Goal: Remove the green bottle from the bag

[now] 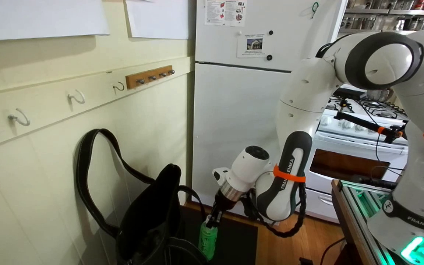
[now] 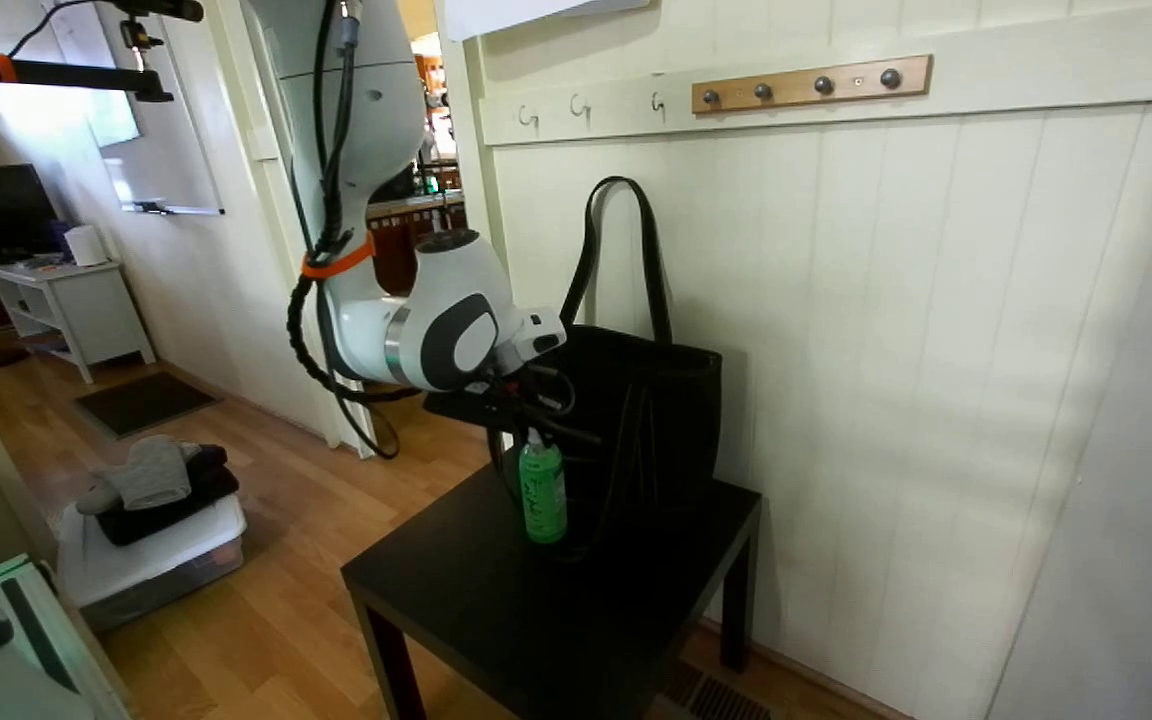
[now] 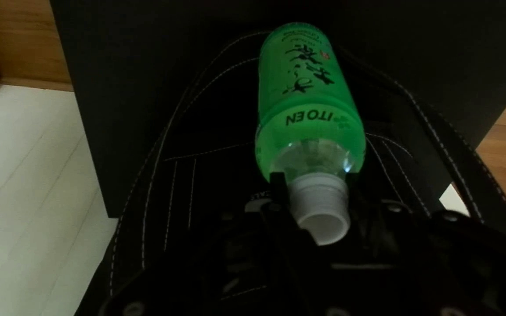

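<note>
The green bottle (image 1: 208,241), with a white cap, is outside the black bag (image 1: 149,221), beside its front face. In an exterior view, the bottle (image 2: 542,495) is upright just in front of the bag (image 2: 671,415), low over the black table. I cannot tell whether its base touches the tabletop. My gripper (image 1: 214,219) comes down from above, and its fingers are around the cap. In the wrist view, the fingertips (image 3: 314,179) close on both sides of the neck and cap of the bottle (image 3: 310,87). Stitched bag straps (image 3: 147,197) loop past and behind the bottle.
The black table (image 2: 536,630) carries the bag against the pale wall (image 2: 936,300). A long shoulder strap (image 1: 83,176) stands up from the bag along the wall. A white refrigerator (image 1: 234,121) stands behind the arm. A plastic bin (image 2: 161,560) with clothes is on the floor.
</note>
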